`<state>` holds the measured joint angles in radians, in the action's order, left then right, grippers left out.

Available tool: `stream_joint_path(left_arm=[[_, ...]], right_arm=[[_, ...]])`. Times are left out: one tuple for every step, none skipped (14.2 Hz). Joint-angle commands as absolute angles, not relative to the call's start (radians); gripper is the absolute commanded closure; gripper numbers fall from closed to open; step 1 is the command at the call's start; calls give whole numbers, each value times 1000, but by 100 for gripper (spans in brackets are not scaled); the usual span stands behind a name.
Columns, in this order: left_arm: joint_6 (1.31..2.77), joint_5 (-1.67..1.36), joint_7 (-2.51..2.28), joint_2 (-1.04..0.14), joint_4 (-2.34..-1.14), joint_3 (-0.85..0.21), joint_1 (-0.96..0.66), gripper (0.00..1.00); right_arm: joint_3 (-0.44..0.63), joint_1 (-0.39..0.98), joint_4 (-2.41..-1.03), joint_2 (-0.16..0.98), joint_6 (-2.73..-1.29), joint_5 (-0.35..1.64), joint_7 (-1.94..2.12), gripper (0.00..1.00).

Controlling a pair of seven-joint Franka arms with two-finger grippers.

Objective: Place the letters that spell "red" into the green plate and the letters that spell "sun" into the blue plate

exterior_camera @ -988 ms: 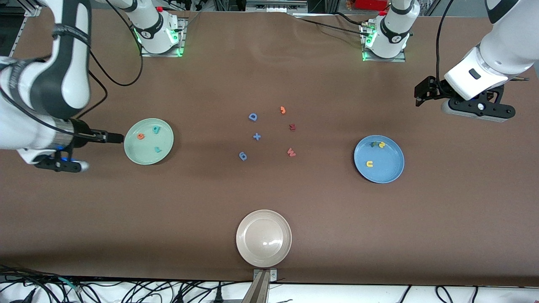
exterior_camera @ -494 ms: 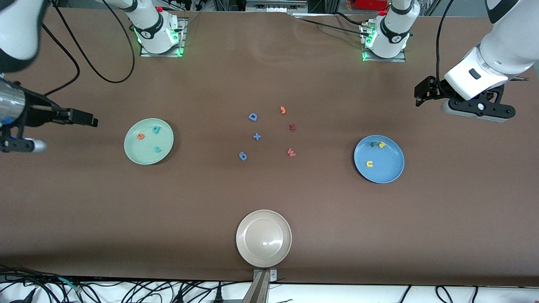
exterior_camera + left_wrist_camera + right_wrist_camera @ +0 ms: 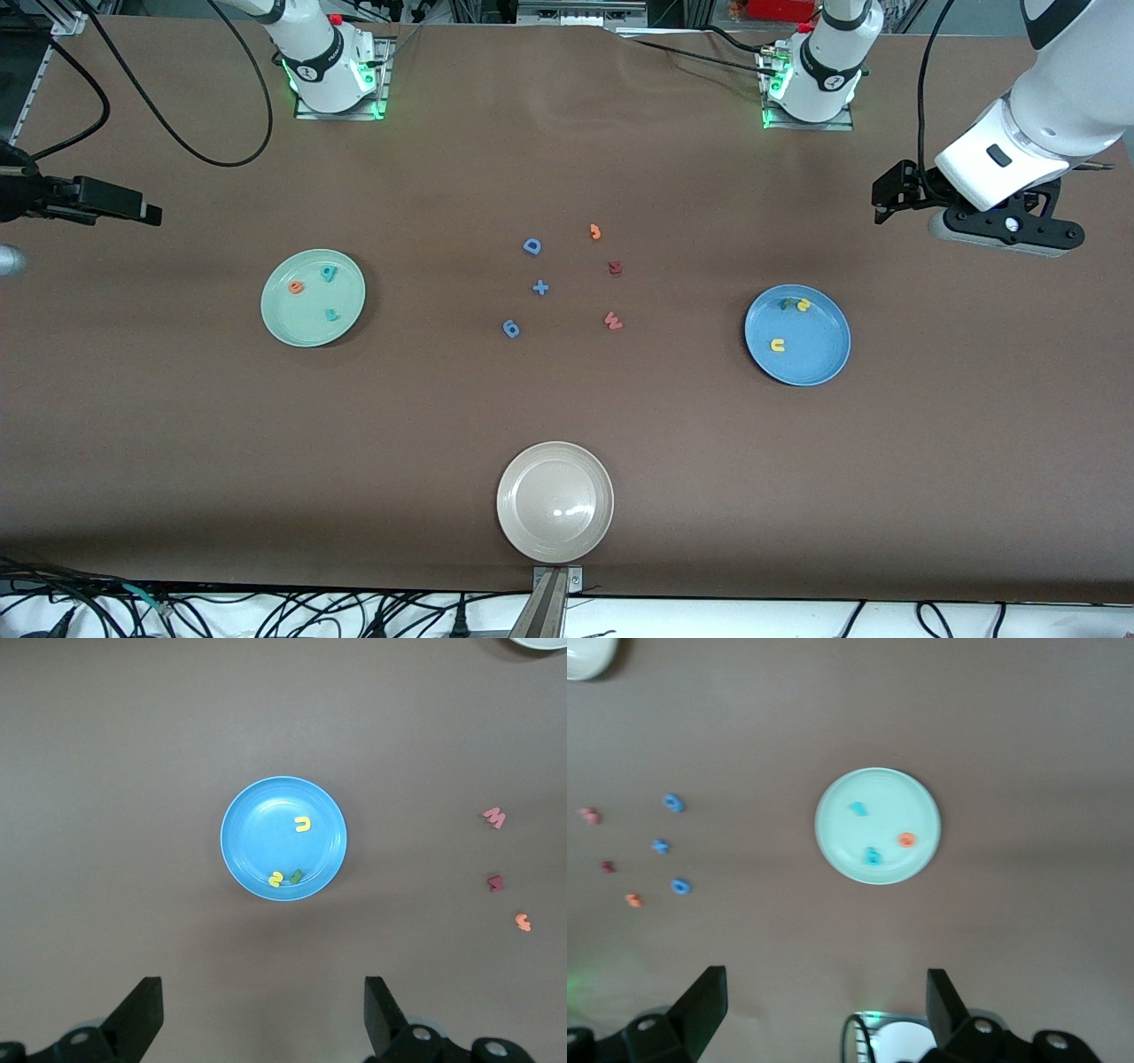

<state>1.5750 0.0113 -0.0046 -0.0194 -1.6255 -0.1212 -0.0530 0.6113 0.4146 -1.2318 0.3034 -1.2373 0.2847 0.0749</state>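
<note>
The green plate [image 3: 306, 326] lies toward the right arm's end of the table and holds an orange e [image 3: 296, 286], a teal d [image 3: 330, 273] and a teal r [image 3: 331, 314]. The blue plate [image 3: 813, 361] lies toward the left arm's end with a yellow u [image 3: 778, 346], a yellow s [image 3: 803, 306] and a green n [image 3: 786, 304] in it. My right gripper [image 3: 827, 1001] is open and empty, high over the table edge beside the green plate [image 3: 877, 788]. My left gripper [image 3: 263, 1010] waits open and empty above the table beside the blue plate [image 3: 257, 828].
Loose pieces lie mid-table: a blue D [image 3: 532, 246], a blue plus [image 3: 540, 287], a blue 6 [image 3: 511, 329], an orange 3 [image 3: 595, 232] and two red letters [image 3: 612, 320]. A beige plate [image 3: 555, 501] sits near the front edge.
My right arm has pulled away from the green plate, rising toward its own end of the table. The left arm and all letters stay put.
</note>
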Motion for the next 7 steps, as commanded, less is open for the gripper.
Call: stream_joint_path(left_arm=[[1552,-12,11,-31,-1595,-117,-54,0],[1552,-12,11,-31,-1597,-117,-54,0],[1552,-12,11,-31,-1597,-117,-54,0],[1552,-12,11,-31,-1595,-117,-54,0],[1552,-12,11,-31,-1597,-117,-54,0],[1552,-12,11,-31,-1597,-117,-52,0],[1552,-12,11,-31,-1597,-117,-54,0]], right_arm=[[354,211,-1215,253,-1267,154,72,0],[263,140,-1216,241,-1287,112,72,0],[191,74,-1218,229,-1295,82,72,0],[126,13,-1223,226,-1302,60,72,0],[59,-47,-1232,219,-1305,39,72,0],[-15,-108,-1255,204,-1328,3,72,0],[-79,-164,-1300,178,-1371,-23,72,0]])
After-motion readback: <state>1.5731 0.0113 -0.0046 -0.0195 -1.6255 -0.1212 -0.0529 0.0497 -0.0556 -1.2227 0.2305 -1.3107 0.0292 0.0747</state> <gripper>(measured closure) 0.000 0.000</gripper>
